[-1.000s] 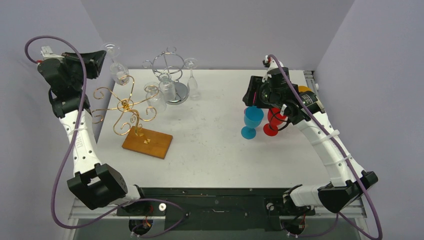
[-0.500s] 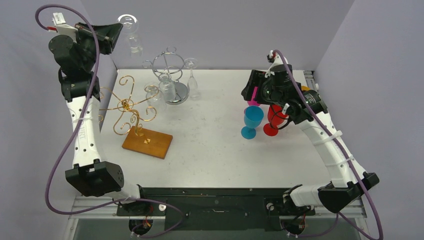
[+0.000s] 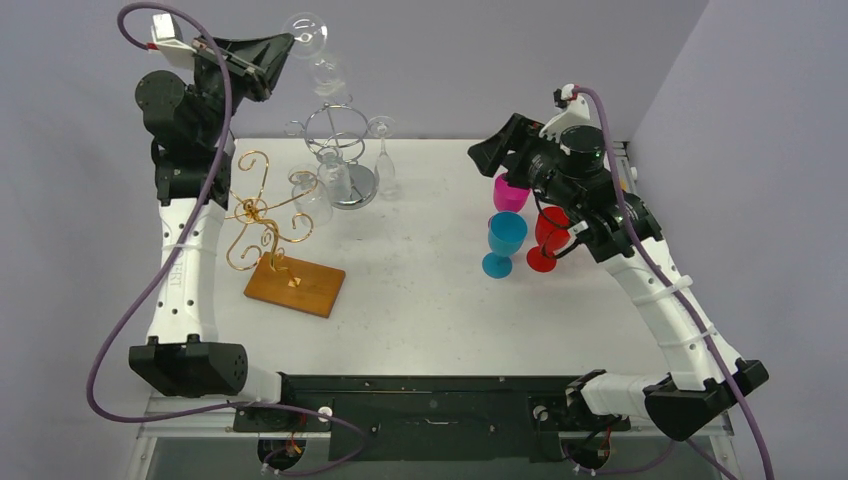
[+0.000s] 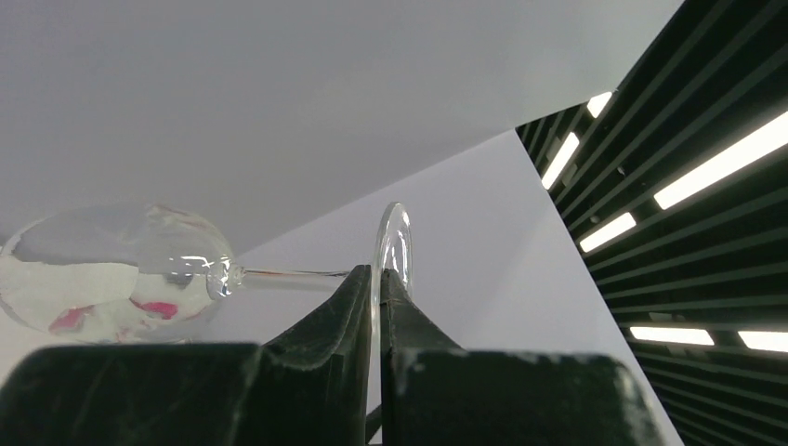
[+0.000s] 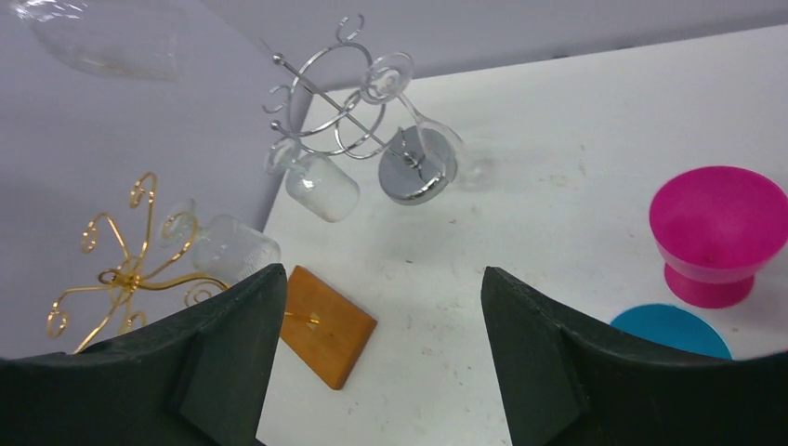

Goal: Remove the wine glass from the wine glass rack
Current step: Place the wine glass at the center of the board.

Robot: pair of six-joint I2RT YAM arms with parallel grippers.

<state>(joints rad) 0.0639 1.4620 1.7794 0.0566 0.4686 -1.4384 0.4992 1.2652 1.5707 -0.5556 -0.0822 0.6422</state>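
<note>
- Fingers (image 4: 339, 311) of the left gripper (image 4: 375, 279) pinch the wine glass (image 4: 116, 269) by its foot, high over the far-left corner.
- Right gripper (image 5: 376, 283) gapes wide, empty.

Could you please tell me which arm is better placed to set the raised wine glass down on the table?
Left. The left pincer is shut on the foot of the wine glass and holds it in the air. The right pincer is open and empty, over by the pink cup.
</note>
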